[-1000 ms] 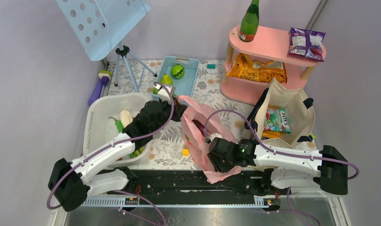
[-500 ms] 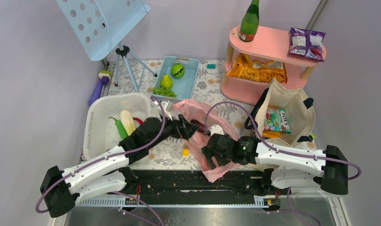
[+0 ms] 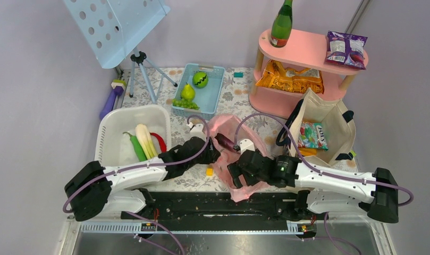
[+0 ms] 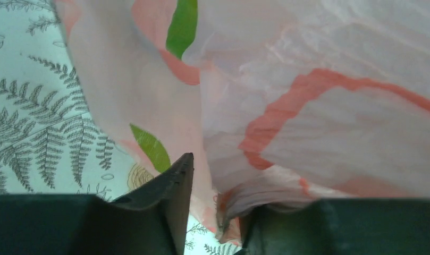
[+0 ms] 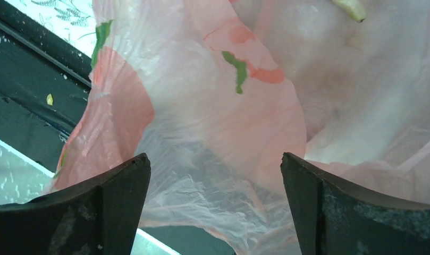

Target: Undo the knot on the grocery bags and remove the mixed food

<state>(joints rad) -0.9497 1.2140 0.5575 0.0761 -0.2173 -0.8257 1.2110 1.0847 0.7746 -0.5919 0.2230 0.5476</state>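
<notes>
Status: left claw (image 4: 217, 212) closing on pink bag (image 4: 319, 122) fold | right claw (image 5: 215, 175) spread wide over same bag | aubergine (image 3: 224, 141) visible in bag mouth | canvas tote (image 3: 337, 125) stands right.

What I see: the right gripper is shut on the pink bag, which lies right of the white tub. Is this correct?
Not quite. The right gripper is open, not shut: the right wrist view shows its fingers wide apart over the pink bag. The bag does lie right of the white tub.
</notes>
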